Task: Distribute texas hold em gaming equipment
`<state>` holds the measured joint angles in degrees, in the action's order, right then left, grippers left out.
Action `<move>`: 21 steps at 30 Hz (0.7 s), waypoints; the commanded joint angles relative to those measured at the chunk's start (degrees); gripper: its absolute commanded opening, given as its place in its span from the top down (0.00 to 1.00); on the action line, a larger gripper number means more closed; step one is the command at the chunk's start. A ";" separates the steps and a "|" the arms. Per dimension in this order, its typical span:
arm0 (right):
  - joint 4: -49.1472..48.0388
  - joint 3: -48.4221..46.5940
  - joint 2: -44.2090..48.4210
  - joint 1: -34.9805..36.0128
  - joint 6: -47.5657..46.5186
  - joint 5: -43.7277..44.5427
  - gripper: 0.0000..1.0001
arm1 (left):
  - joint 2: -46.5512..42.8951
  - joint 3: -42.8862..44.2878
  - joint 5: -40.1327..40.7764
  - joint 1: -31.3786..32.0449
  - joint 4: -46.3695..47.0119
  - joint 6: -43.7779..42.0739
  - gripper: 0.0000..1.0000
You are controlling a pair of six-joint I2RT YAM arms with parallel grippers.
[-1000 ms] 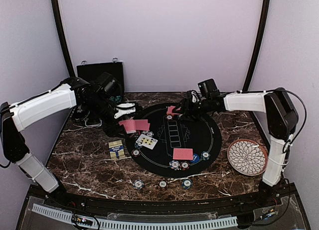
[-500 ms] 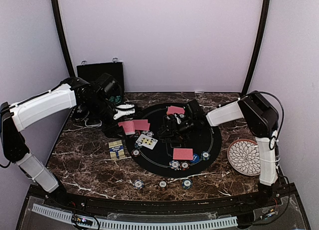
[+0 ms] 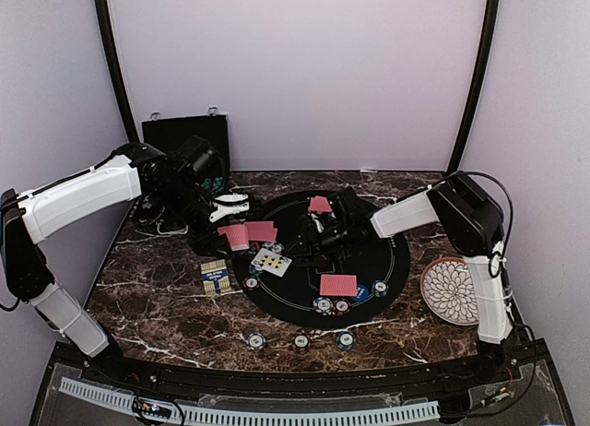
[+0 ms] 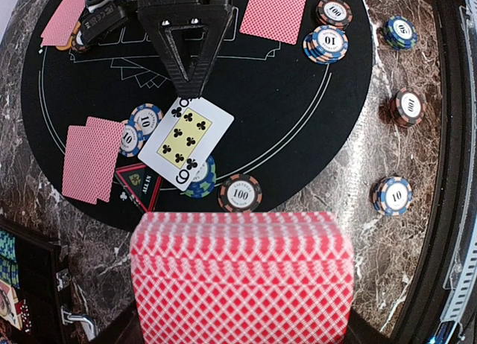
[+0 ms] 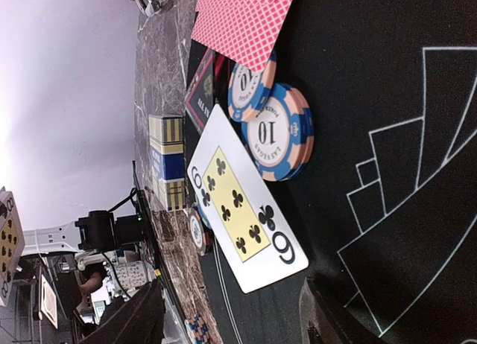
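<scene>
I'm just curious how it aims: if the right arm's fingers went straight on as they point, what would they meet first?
Probably the face-up nine of clubs card, lying just ahead of the right fingers; blue chips sit beyond.

Dark brown marble table carries: round black felt mat; white petal-patterned round plate; blue-yellow card box; three striped poker chips near front edge.

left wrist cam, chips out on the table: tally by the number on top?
100 chips: 3
10 chips: 4
50 chip: 1
blue chip partly under the nine of clubs, number hidden: 1
Total: 9, counting a stack as one
</scene>
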<state>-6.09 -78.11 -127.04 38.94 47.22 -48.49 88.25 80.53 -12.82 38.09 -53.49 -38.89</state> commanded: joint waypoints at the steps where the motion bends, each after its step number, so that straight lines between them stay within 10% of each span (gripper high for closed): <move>1: 1.50 -0.07 -2.59 1.44 1.41 0.39 0.38 | -2.39 1.73 -0.56 -0.05 -1.01 -0.92 1.00; 21: -31.88 6.74 -4.92 2.27 25.67 -3.40 0.58 | -3.23 0.74 -0.01 -0.03 -0.47 -1.29 1.00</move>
<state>-27.64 -72.64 -130.54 40.58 66.32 -51.59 88.03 80.53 -12.60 38.09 -53.47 -39.44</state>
